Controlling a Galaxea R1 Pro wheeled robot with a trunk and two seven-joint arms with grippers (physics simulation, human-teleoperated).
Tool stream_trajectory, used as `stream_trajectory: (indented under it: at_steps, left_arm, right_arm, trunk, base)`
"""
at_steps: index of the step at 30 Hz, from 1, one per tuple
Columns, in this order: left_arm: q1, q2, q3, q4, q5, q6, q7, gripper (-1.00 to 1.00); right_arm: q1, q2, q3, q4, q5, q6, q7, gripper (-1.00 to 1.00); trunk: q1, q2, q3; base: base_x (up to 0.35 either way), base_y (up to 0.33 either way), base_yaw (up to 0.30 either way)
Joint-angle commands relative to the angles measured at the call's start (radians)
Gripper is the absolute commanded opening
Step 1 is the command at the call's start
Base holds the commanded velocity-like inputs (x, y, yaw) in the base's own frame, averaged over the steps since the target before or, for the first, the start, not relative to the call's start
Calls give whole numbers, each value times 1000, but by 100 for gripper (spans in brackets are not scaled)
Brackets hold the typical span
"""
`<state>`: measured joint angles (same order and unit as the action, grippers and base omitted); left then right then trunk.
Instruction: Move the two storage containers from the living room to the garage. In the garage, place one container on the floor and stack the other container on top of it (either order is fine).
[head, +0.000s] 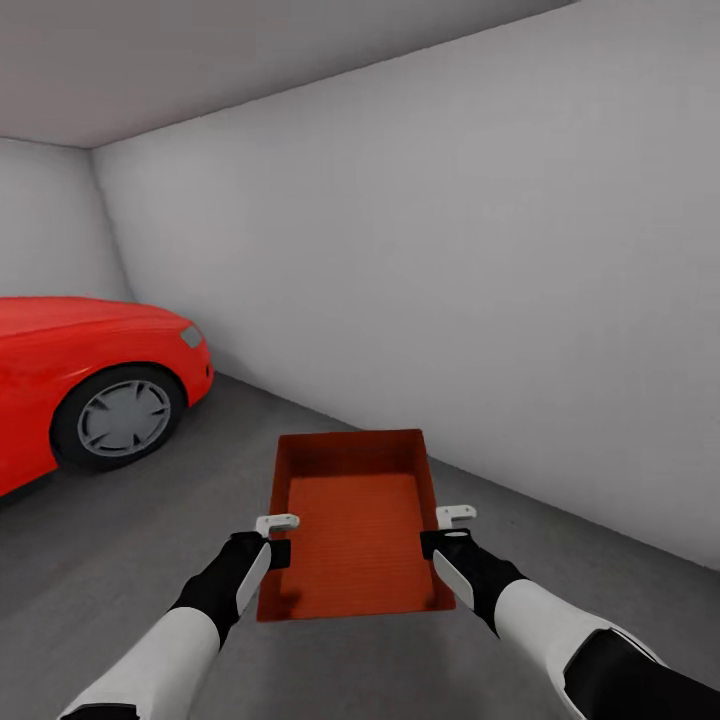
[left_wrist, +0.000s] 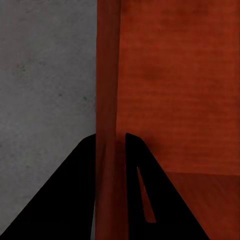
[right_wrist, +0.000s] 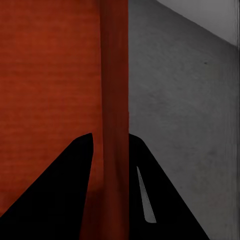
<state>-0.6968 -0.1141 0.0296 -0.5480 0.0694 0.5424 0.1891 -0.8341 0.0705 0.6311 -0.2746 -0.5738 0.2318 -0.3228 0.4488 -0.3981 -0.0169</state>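
One storage container is held by two tools, left and right, each clamping a side wall.

We see two arms at the bottom of the head view, each with a smooth white forearm shell and a black wrist section carrying a white side panel. The left gripper and right gripper have black bodies topped by small white brackets. In both wrist views our fingers appear as plain black wedges, one bearing a pale sliver.

2 arms forward, left gripper and right gripper fingers clamped.
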Motion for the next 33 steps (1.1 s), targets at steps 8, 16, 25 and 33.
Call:
stream_trajectory:
  at_steps: [8, 16, 25, 33]
  left_arm:
    - [0, 1, 7, -3, -19, 10, 9, -100]
    - [0, 1, 7, -3, -19, 10, 10, -100]
    - [0, 1, 7, -3, -19, 10, 10, -100]
    - [0, 1, 7, -3, -19, 10, 10, -100]
  right_arm:
    - [-2, -10, -19, -3, 28, 8, -36, -100]
    - [-2, -11, -19, -3, 28, 8, -36, -100]
    - [-2, -10, -19, -3, 28, 8, -36, -100]
    - [-2, -11, -19, -3, 28, 8, -36, -100]
  trunk:
    - [1, -2, -2]
    - [1, -2, -2]
    - [1, -2, -2]
    - [1, -2, -2]
  base:
    - [322, 0, -285]
    - [322, 0, -284]
    - [322, 0, -284]
    - [322, 0, -285]
